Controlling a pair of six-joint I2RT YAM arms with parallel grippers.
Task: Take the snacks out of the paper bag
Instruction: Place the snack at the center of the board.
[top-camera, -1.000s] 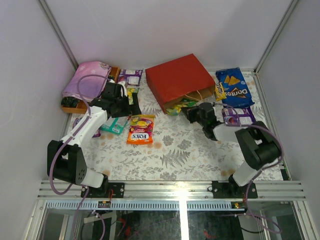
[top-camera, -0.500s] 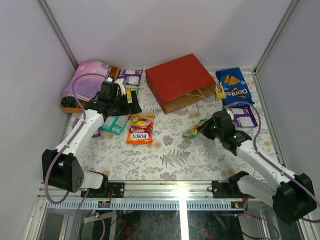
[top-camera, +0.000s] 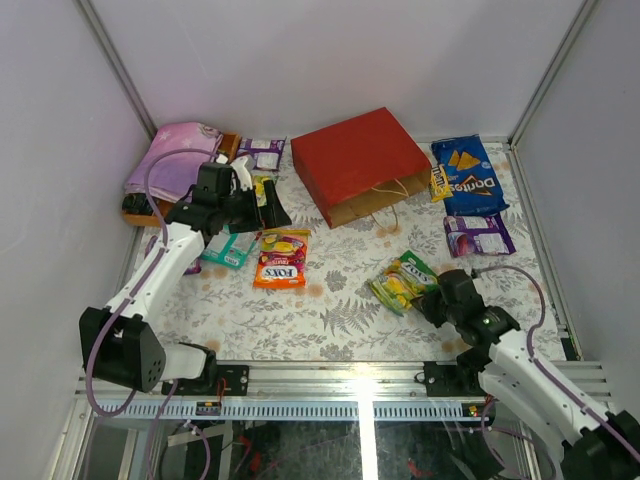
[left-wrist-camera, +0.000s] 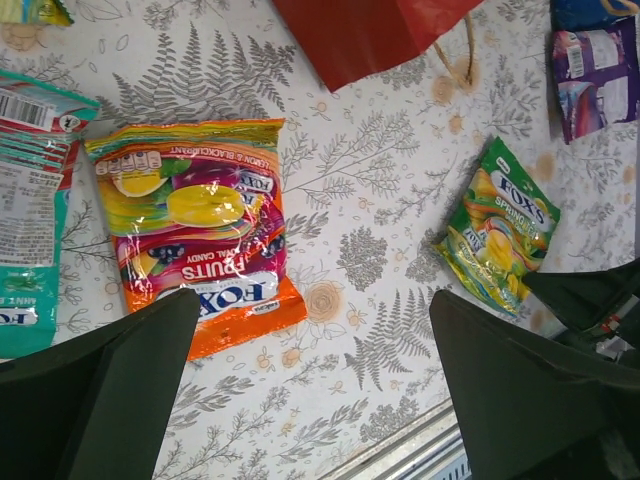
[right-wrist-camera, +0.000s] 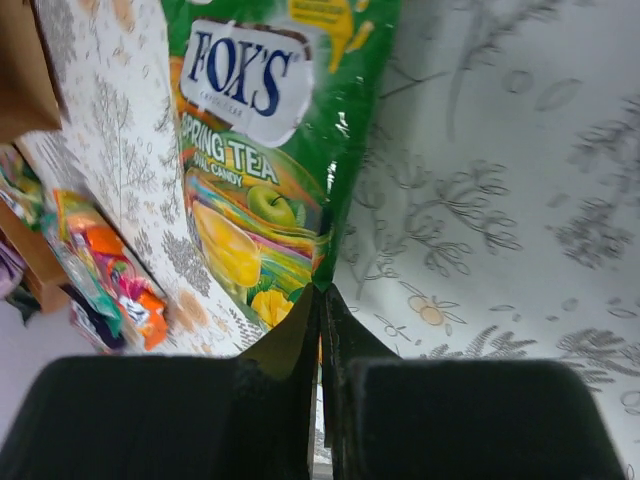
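Observation:
The red paper bag (top-camera: 360, 165) lies on its side at the back, its mouth facing the front. My right gripper (top-camera: 428, 298) is shut on the corner of a green Fox's candy packet (top-camera: 403, 280), out on the cloth in front of the bag. The right wrist view shows the shut gripper (right-wrist-camera: 322, 290) pinching that packet's (right-wrist-camera: 270, 150) lower edge. Above the orange Fox's packet (top-camera: 282, 260) my left gripper (top-camera: 268, 208) stands open and holds nothing; its wrist view shows the gripper (left-wrist-camera: 315, 400) wide apart over the orange packet (left-wrist-camera: 200, 230), with the green one (left-wrist-camera: 500, 225) off to the right.
A blue Doritos bag (top-camera: 468, 175) and a purple pack (top-camera: 478, 235) lie at the right. A teal pouch (top-camera: 228, 250) and a purple-white pack (top-camera: 260, 153) lie at the left, near a pink-purple folded cloth (top-camera: 175, 160). White walls close in three sides.
My right gripper has drawn the green packet out of the bag's mouth and carried it toward the near edge. The left arm has barely shifted.

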